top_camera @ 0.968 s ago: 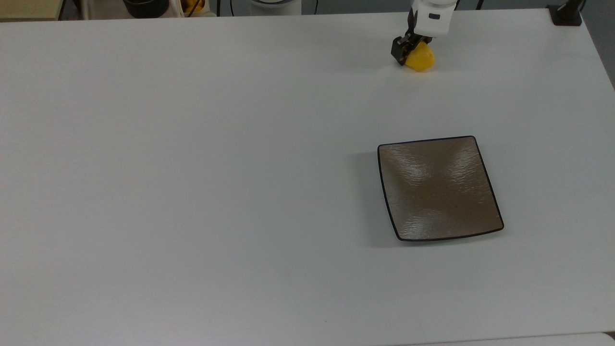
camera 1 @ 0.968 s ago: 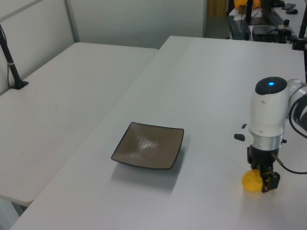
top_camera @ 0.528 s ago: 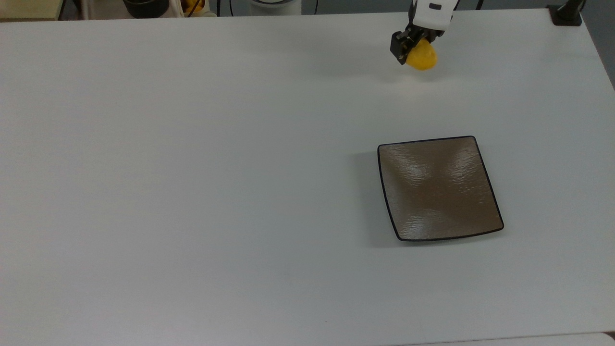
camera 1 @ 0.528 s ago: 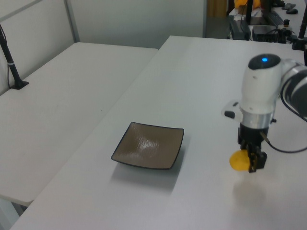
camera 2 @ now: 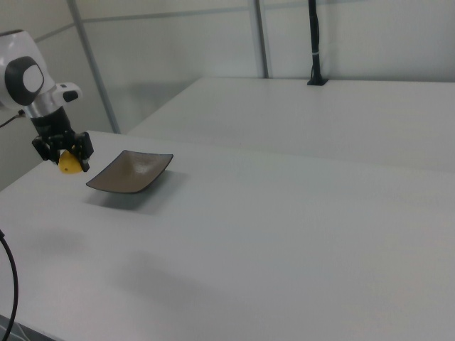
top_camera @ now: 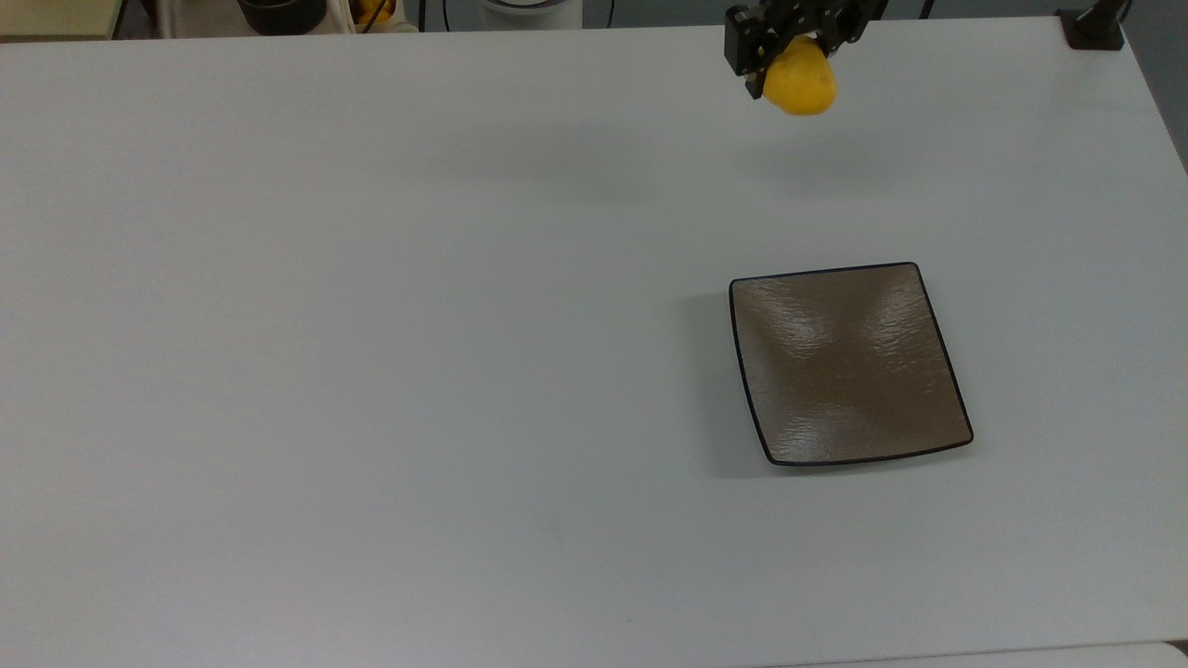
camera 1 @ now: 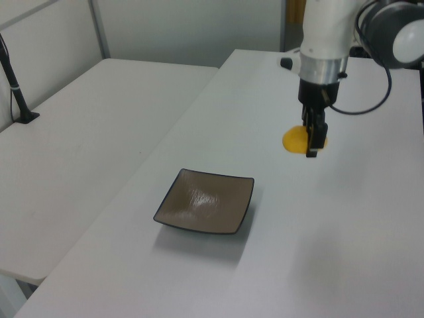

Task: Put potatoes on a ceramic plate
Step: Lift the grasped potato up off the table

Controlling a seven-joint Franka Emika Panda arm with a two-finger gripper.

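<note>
Potatoes and plate, largest first:
Table: white and flat; you have free space all around the plate.
Ceramic plate: square, brown-grey with a black rim. It lies flat on the table with nothing on it, well apart from the gripper. It looks glossy and rippled, so you should judge it hard and breakable.
Gripper: it hangs above the table, near the far edge in the top view, and its two black fingers are closed on the potato.
Potato: one yellow oval lump, lifted clear of the table, held level with the fingertips. In the left view, potato sits between the gripper's fingers.
Handling: it seems light, firm and smooth, so it can slip or roll. You should keep the grip across its middle.
Next move, as a judgement: carry it over the plate centre and lower it before you release.
</note>
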